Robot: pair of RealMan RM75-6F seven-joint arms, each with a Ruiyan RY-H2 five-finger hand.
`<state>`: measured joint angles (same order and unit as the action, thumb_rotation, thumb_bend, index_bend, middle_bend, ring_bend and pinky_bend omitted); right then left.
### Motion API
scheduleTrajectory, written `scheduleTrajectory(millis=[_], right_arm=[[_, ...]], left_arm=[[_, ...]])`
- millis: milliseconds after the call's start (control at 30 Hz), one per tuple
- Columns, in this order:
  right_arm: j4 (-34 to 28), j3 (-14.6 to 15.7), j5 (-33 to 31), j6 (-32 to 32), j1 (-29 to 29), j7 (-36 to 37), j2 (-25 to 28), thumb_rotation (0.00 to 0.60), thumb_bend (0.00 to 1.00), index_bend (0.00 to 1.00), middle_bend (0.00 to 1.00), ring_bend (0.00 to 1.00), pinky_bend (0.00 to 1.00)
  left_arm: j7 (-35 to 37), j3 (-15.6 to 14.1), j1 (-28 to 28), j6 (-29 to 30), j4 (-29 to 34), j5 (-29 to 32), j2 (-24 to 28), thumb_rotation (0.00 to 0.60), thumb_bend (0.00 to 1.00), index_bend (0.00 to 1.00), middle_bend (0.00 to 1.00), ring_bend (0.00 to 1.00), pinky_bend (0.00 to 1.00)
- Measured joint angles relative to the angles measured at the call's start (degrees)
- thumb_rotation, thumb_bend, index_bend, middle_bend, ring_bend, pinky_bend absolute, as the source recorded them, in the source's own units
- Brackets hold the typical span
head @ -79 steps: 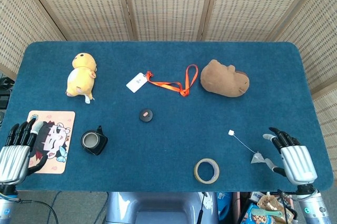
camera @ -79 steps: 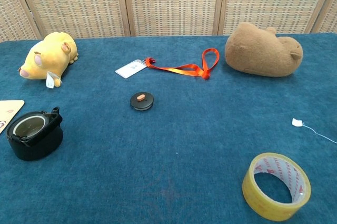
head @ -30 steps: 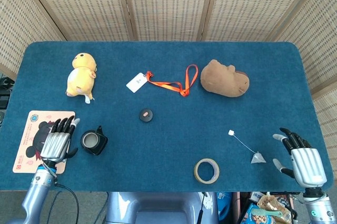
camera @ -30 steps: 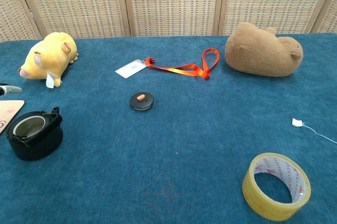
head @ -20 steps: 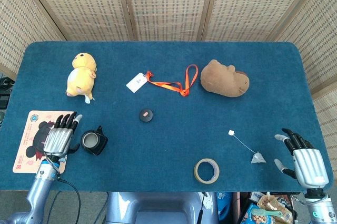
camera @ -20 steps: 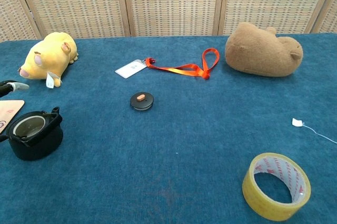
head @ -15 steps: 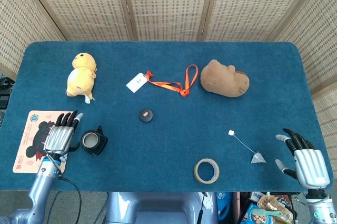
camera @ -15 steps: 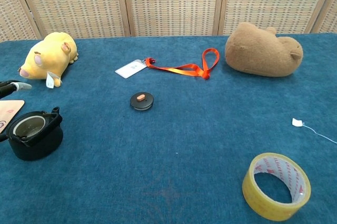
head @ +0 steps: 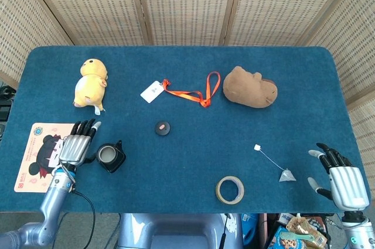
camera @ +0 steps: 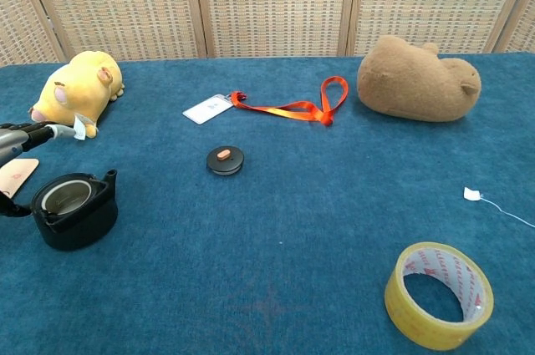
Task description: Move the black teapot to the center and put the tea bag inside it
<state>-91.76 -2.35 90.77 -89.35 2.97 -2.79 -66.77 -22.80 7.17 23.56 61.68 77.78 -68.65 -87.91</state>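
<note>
The black teapot (head: 110, 156) (camera: 75, 209) stands lidless at the table's front left. My left hand (head: 76, 146) is against its left side, fingers straight and spread, thumb by the pot's wall. In the chest view only part of that hand shows at the left edge. The pot's black lid (head: 162, 128) (camera: 226, 159) lies apart near the table's middle. The tea bag (head: 286, 175) lies at the front right, its string running to a white tag (head: 257, 147) (camera: 472, 195). My right hand (head: 343, 176) hovers to the right of the bag, holding nothing, fingers apart.
A roll of yellow tape (head: 229, 190) (camera: 439, 294) lies at the front centre. A yellow plush (head: 90, 84), an orange lanyard with card (head: 187, 92) and a brown plush (head: 251, 87) lie across the back. A cartoon mat (head: 41, 158) sits at the front left.
My left hand has come in from the left edge to the teapot, and the pot has slid a little to the right with it. The right hand has drifted slightly to the right.
</note>
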Motion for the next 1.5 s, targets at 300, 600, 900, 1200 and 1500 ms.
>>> scheduleTrajectory(millis=[300,600,900,1200,1500], right_arm=[[0.1,-0.1,-0.2,-0.1,-0.2,0.2,0.0,0.600,0.37,0.32,0.27,0.25,0.41],[-0.3,0.0,-0.1,-1.0,-0.9,-0.2,0.3,0.600,0.37,0.32,0.27,0.25,0.41],[-0.5,0.1,0.1,-0.9,-1.0,-0.2,0.3,0.600,0.37,0.32,0.27,0.25,0.41],[-0.3,0.0,0.7,-1.1,-0.9,0.2,0.2,0.600,0.37,0.32,0.27,0.25,0.41],[0.0,0.2,0.9,-1.7,-1.5,0.7,0.2,0.600,0.37,0.32,0.27,0.25,0.41]], left_arm=[[-1.3,1.0,2.8,-1.9,-1.1,0.9,-1.1,0.600,0.30,0.00,0.00,0.00,0.00],[-2.6,2.5,6.4,-4.1,-0.5,1.7,-1.2,0.600,0.30,0.00,0.00,0.00,0.00],[-1.3,0.6,5.3,-3.5,11.0,0.4,7.0,0.600,0.30,0.00,0.00,0.00,0.00],[2.5,-1.4,3.7,-0.9,20.8,-4.6,14.5,0.598,0.30,0.02,0.00,0.00,0.00],[5.1,-1.6,6.3,-3.3,25.5,-6.5,15.5,0.444,0.30,0.22,0.00,0.00,0.00]])
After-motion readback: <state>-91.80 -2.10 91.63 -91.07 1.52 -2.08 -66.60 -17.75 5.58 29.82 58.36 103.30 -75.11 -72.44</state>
